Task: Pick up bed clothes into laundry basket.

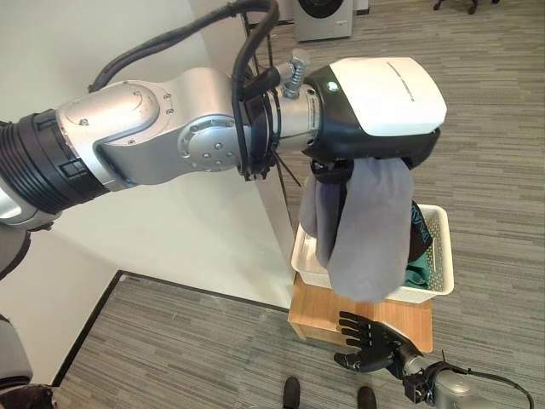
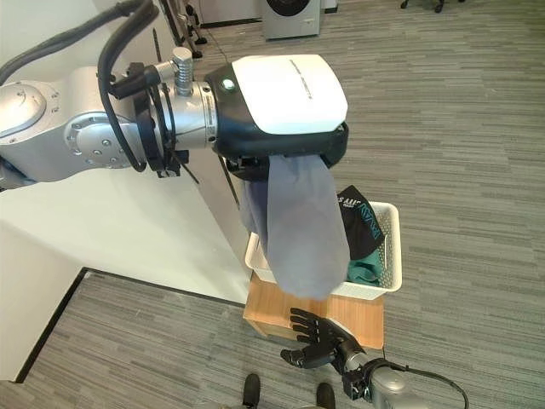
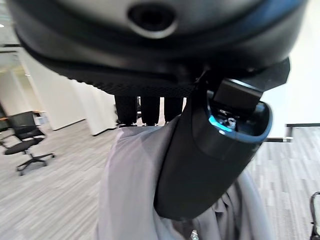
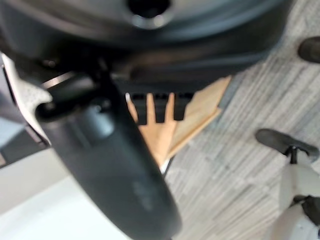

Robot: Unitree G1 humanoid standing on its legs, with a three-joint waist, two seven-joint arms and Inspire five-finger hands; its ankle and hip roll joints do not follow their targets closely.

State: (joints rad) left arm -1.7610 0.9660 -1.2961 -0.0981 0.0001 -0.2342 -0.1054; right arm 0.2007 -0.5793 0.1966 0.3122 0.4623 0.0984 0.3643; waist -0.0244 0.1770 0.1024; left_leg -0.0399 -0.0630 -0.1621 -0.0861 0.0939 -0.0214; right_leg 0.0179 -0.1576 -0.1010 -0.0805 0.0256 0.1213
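Above the basket (image 1: pixel 436 256) | left hand (image 1: pixel 375 106) clamped on grey cloth (image 1: pixel 366 230) | step: carry | next: lower, release | right hand (image 1: pixel 366 336) fingers apart, idle

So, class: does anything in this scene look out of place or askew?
A dark garment leans against the far side of the white laundry basket rather than lying flat inside. The grey cloth hangs from the left hand above the basket.
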